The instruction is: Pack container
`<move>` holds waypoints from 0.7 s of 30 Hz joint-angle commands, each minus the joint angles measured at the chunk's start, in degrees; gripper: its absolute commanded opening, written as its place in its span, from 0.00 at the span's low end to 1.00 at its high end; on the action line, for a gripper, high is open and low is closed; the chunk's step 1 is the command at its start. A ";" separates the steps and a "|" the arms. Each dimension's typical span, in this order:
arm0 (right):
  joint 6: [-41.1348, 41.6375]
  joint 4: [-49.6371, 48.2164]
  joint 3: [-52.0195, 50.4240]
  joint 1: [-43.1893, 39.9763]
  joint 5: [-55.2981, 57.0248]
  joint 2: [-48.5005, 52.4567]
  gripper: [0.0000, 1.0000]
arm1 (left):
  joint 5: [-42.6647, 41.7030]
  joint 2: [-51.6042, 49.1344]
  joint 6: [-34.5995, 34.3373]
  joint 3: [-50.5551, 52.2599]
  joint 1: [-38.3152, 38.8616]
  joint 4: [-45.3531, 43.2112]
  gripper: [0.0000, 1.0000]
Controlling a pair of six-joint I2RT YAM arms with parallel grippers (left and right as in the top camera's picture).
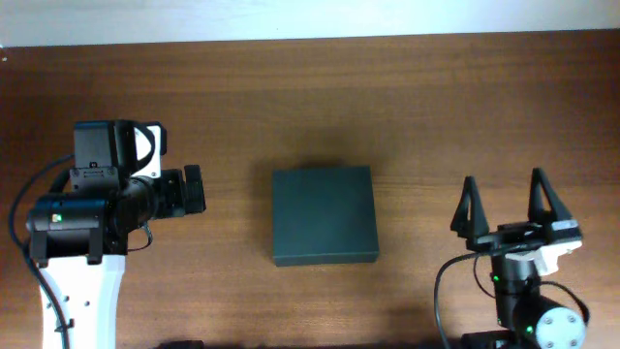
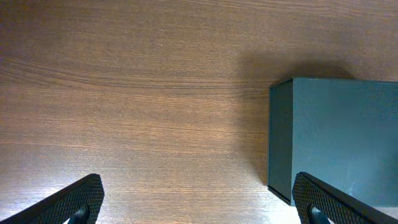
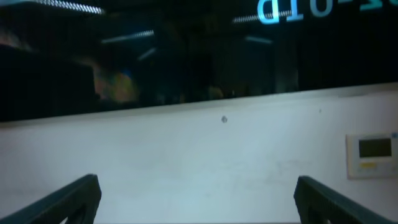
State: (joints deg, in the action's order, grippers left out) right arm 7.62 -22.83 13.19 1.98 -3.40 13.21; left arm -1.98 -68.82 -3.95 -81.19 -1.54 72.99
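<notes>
The container (image 1: 323,215) is a dark greenish-black rectangular box lying flat in the middle of the wooden table, its lid down. It also shows at the right of the left wrist view (image 2: 339,137). My left gripper (image 1: 195,189) is open and empty, a short way left of the container and pointing mostly down at the table; its fingertips frame bare wood in the left wrist view (image 2: 199,202). My right gripper (image 1: 504,206) is open and empty at the front right, apart from the container. Its wrist view shows only its fingertips (image 3: 198,199) against a wall.
The wooden table (image 1: 436,107) stretches around the container. The right wrist view shows a white wall, a dark window and a small wall panel (image 3: 372,154). No hand tools or other loose objects are in view.
</notes>
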 commanded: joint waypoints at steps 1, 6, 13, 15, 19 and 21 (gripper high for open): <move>0.44 -1.79 -2.86 0.26 -1.20 -2.03 0.99 | -0.61 -0.17 0.09 0.26 -0.28 -0.11 0.99; 0.42 -1.77 -3.74 0.26 -1.14 -3.17 0.99 | -0.61 -0.17 0.09 0.26 -0.28 -0.11 0.99; 0.42 -1.86 -6.08 0.26 -1.16 -7.48 0.99 | -0.61 -0.17 0.09 0.26 -0.28 -0.11 0.99; 0.42 -1.81 -6.73 0.26 -1.16 -9.09 0.99 | -0.61 -0.17 0.09 0.26 -0.28 -0.11 0.99; 0.42 -1.84 -8.04 0.26 -1.16 -11.21 0.99 | -0.61 -0.17 0.09 0.26 -0.28 -0.11 0.99; 0.44 -1.86 -8.98 0.26 -1.20 -11.80 0.99 | -0.61 -0.17 0.09 0.26 -0.28 -0.11 0.99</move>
State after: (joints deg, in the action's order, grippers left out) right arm 7.57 -24.53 5.72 1.98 -4.03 2.57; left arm -1.96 -68.86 -3.95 -81.19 -1.54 72.99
